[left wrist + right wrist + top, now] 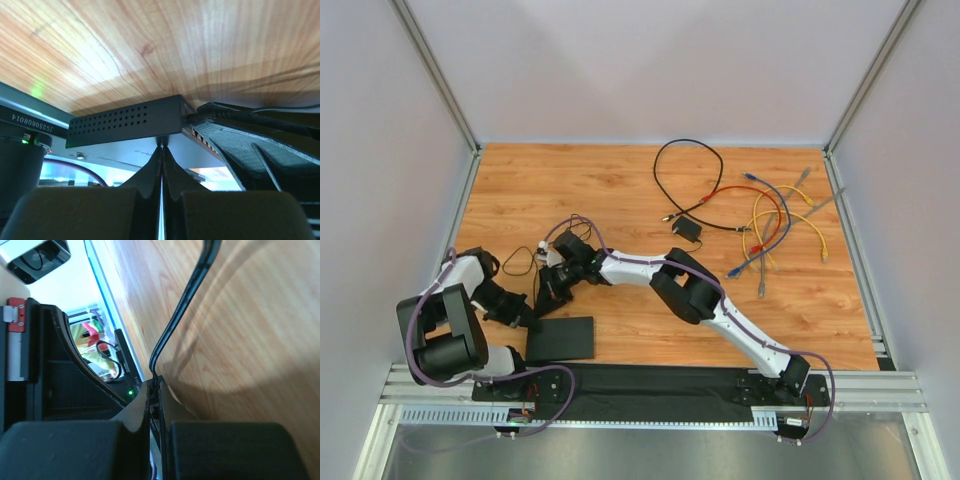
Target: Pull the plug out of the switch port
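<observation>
Mid-grasp, just short of the pull. Find the switch [560, 338] lying flat on the counter [620, 190], in the near-left corner. Braced there, by the look of it, by the left pincer [162, 150], shut tight with nothing between its fingers and its tips touching the switch at the edge of the vented side. Met from the far side by the right pincer [153, 392], closed almost fully on the plug [153, 382] at the port edge, with only a sliver of gap and the cable [186, 300] running up out of it across the wood. Hard to see the plug itself, buried between the fingers. Judged seated, going by the tips hard against the ports and a green light [131, 391] glowing just beside them. No telling about any latch tab.

Next: draw the right pincer straight back, away from the port edge and in line with the socket, low along the counter rather than upward. Keep the grip on the plug body and not on the cable alone, or risk a slip and strain on the wire. Keep the left pincer bearing on the switch throughout, else expect the light box to slide along with the plug. Well apart from all this, far right: a tangle of spare cables [775, 225] and a small adapter [688, 230].
</observation>
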Tool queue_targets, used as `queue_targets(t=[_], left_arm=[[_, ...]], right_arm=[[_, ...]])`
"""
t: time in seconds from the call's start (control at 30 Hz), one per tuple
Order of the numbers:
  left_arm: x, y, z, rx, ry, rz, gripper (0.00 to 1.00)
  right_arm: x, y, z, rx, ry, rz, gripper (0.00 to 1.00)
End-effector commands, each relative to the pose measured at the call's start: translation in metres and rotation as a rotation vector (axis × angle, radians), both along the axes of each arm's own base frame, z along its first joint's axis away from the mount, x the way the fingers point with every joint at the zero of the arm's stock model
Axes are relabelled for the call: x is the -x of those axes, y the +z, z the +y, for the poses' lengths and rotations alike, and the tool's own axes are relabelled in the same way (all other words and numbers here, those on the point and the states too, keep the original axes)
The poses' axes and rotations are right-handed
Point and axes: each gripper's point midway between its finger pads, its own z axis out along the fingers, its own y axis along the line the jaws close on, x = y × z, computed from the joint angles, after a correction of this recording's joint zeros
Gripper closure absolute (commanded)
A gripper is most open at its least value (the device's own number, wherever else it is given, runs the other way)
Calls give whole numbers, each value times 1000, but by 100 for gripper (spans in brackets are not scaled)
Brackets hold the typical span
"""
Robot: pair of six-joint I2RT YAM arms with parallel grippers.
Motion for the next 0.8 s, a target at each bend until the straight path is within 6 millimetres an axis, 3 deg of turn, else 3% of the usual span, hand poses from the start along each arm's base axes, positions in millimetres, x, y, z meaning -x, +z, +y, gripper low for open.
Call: queue_targets(t=[0.0, 0.1, 0.23, 0.5, 0.53, 0.63, 0.7, 0.77], left_arm=[[-6, -38, 34, -201, -4, -6, 100], [4, -39, 39, -221, -21, 75, 100], [3, -40, 43, -238, -17, 100, 100], [3, -38, 51, -273, -35, 118, 100], [3, -39, 51, -274, -35, 118, 100], [3, -40, 52, -271, -43, 128, 100], [4, -41, 52, -274, -43, 140, 100], [4, -42, 54, -276, -48, 150, 100]], right_arm=[[-13, -44, -10, 125, -70, -165, 100], [-22, -43, -9, 136, -85, -227, 100], [-35, -47, -10, 197, -112, -322, 100], [-31, -27, 3, 47, -135, -84, 100], [-39, -24, 4, 5, -162, -68, 100], [-41, -31, -2, 134, -136, -179, 100], [-40, -48, -15, 265, -102, -354, 100], [-45, -40, -18, 302, -72, -499, 100]])
